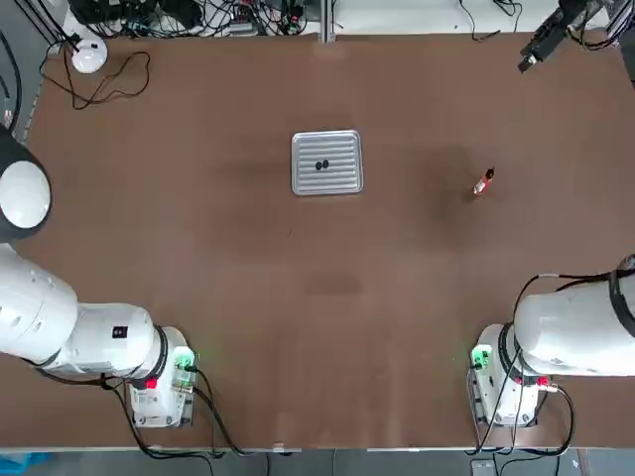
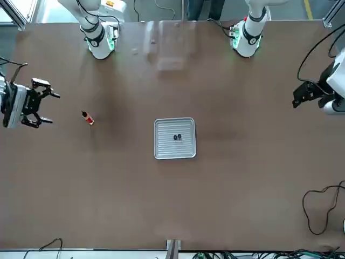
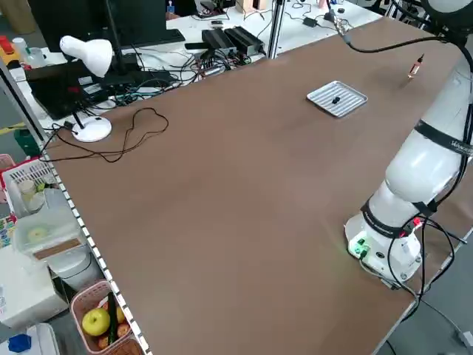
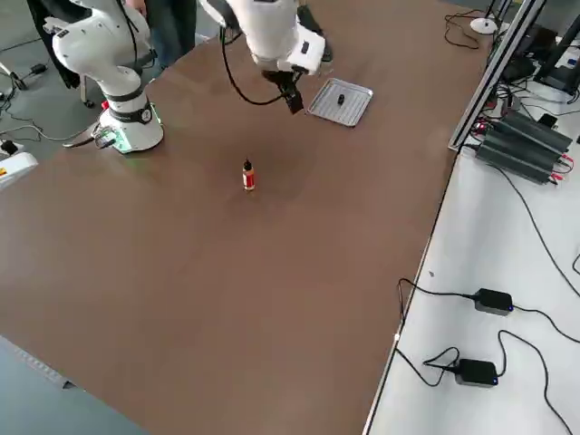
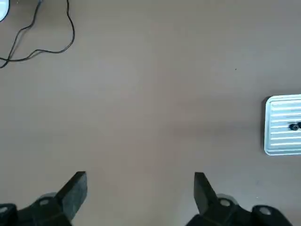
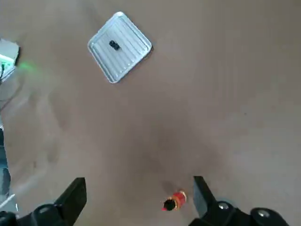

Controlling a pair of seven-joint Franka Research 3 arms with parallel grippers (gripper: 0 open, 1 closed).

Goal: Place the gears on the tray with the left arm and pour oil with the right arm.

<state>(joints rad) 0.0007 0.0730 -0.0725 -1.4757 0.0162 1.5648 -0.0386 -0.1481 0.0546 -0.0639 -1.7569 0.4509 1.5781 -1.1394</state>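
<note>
1. Nearest the robot's own edge, the 2 white arm bases, left and right, stand at the table's 2 sides.
2. Farther out, the tray lies flat between the arms. The 2 gears sit side by side near its middle, so the placing step looks done, and pouring looks like the step in hand.
3. To the tray's right, well apart, the oil bottle stands upright, dark cap on top.
4. Out on the left side, the left gripper hangs over the table, its 2 jaws apart and holding 0 things; it probably only needs to keep clear.
5. Farthest, out on the right, the right gripper has its 2 jaws apart around nothing. It should next line up over the bottle, lower and grip its body squarely; a sideways nudge could topple it.
</note>
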